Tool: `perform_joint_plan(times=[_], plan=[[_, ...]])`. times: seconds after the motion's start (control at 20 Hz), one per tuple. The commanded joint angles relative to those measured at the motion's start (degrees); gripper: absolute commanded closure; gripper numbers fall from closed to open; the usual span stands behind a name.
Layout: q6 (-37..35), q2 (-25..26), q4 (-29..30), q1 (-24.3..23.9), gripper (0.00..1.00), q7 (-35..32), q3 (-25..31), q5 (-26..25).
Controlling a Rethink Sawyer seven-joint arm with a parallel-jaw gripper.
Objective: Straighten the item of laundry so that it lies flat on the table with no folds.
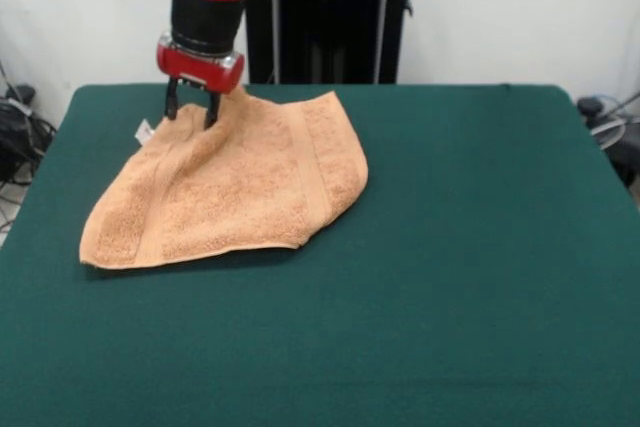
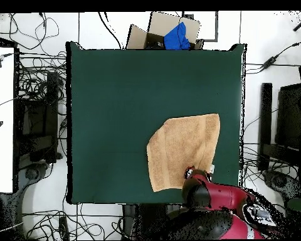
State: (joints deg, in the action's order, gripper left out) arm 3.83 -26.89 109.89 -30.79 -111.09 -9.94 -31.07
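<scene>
The peach-orange towel [image 1: 235, 187] lies on the dark green table [image 1: 450, 247] at its far left part. It is not flat: its far edge rises in a ridge toward my gripper, and one corner looks folded, which gives a slanted edge. Border bands run near two edges, and a small white tag [image 1: 144, 132] sticks out at the far left. My gripper [image 1: 191, 112] comes down onto the towel's far edge, its two black fingers apart and set on either side of the raised cloth. In the overhead view the towel [image 2: 181, 150] lies near the robot's side, and the arm [image 2: 200, 191] hides the gripper.
The table's edges are close to the towel at the far left in the front view. Cables, boxes and a blue object [image 2: 177, 36] lie on the floor around the table. The black pedestal [image 1: 330, 17] stands behind the far edge.
</scene>
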Motion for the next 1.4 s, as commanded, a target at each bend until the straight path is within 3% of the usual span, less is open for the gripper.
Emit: perform_joint_plan(times=[0.05, 0.4, 0.75, 1.4], plan=[[-7.1, -3.7, 4.5, 2.8, 0.00, -8.2, 5.1, 5.0], [-8.8, -6.2, 6.0, 2.3, 0.00, -6.9, 5.4, 5.9], [-4.8, -1.8, 4.0, 1.9, 0.00, -7.3, 5.1, 4.8], [-4.9, -1.5, 3.6, 1.9, 0.00, -7.9, 6.5, 6.1]])
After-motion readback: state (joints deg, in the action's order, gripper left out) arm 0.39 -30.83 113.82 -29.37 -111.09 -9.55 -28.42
